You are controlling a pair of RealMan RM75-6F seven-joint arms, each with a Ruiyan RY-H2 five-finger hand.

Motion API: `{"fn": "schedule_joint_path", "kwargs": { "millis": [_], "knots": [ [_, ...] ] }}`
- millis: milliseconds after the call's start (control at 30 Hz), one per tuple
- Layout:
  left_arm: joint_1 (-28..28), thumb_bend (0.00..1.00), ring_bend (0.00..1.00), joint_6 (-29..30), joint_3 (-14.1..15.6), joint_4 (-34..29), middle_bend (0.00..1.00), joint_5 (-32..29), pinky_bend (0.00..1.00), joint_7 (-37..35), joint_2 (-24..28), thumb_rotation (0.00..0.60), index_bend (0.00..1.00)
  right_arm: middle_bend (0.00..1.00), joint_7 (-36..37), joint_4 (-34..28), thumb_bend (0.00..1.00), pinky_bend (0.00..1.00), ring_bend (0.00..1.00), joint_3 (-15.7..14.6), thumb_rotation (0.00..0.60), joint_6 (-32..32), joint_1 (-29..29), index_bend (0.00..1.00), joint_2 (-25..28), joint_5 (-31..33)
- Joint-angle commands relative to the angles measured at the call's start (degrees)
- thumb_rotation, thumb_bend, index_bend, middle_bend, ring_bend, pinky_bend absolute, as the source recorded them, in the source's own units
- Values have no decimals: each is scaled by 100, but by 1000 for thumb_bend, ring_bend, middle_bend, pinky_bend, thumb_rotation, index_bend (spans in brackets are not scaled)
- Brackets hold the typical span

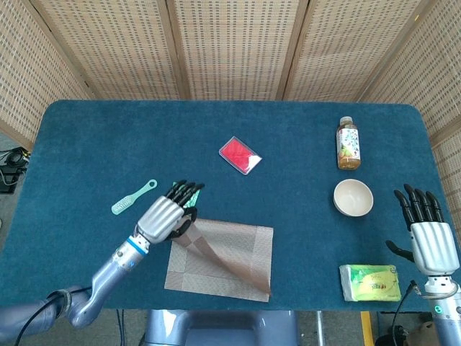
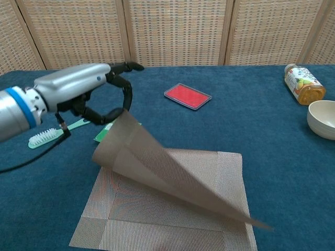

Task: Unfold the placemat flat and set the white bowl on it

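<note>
The left hand (image 2: 86, 86) partly hides a green packet (image 2: 104, 133) behind it. Its thumb and finger pinch the placemat (image 2: 172, 183) corner, lifting the top layer. The white bowl (image 1: 353, 197) sits to the left of the right hand (image 1: 428, 234), fingers spread, empty.

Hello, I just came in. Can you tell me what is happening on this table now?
The robot's left hand pinches a corner of the woven placemat and holds the top layer lifted above the blue table, so the mat is only partly unfolded. The white bowl sits empty near the right edge, not yet on the mat. The right hand is raised beside it, fingers apart, holding nothing.
</note>
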Motion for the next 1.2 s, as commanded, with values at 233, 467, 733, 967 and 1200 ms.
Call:
{"fn": "schedule_joint_path", "kwargs": {
  "millis": [233,467,733,967,1200],
  "knots": [
    [-769,569,0,-857,-1001,915,0,-1517,0,113,-134,600,755,0,-88,74,0,0,0,64,600,-116,45,0,-50,167],
    [-1217,569,0,-1057,-1313,2738,0,-2071,0,-501,-860,600,754,0,-232,156,0,0,0,87,600,-258,107,0,-125,289],
    [-1294,75,0,-1128,-1315,3485,0,-2028,0,-1472,-1048,600,94,0,-258,209,0,0,0,77,600,-338,154,0,-168,305],
    [-1024,0,0,-591,-1169,3059,0,-1562,0,-2073,-585,600,0,0,-175,254,0,0,0,-59,600,-387,207,0,-175,56],
    [-162,0,0,274,-964,1137,0,-1787,0,-504,861,600,0,0,-225,386,0,0,0,-446,600,-375,435,2,-20,-953]
  ]
}}
